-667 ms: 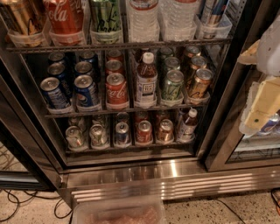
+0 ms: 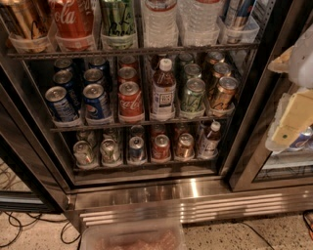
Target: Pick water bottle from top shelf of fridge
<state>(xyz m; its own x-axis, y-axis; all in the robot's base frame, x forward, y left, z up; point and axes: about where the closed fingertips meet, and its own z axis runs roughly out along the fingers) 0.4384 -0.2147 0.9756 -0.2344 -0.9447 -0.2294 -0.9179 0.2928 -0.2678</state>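
Note:
The fridge [image 2: 195,189] fills the camera view, with its shiny slatted steel base at the bottom. Its top shelf [image 2: 132,50] is the uppermost wire rack and carries clear trays. Two clear ribbed water bottles stand on it, one [image 2: 161,24] in the middle and one [image 2: 200,22] just to its right; their caps are cut off by the top edge. My gripper [image 2: 287,95] is at the far right, outside the fridge and in front of the door frame, level with the middle rack. Its cream fingers [image 2: 293,117] stand apart with nothing between them.
Cola and green cans [image 2: 73,22] stand left of the water bottles, and a blue can [image 2: 239,14] to their right. A brown-drink bottle [image 2: 163,90] stands among cans on the middle rack. A clear tub [image 2: 132,237] and cables [image 2: 19,229] lie on the floor.

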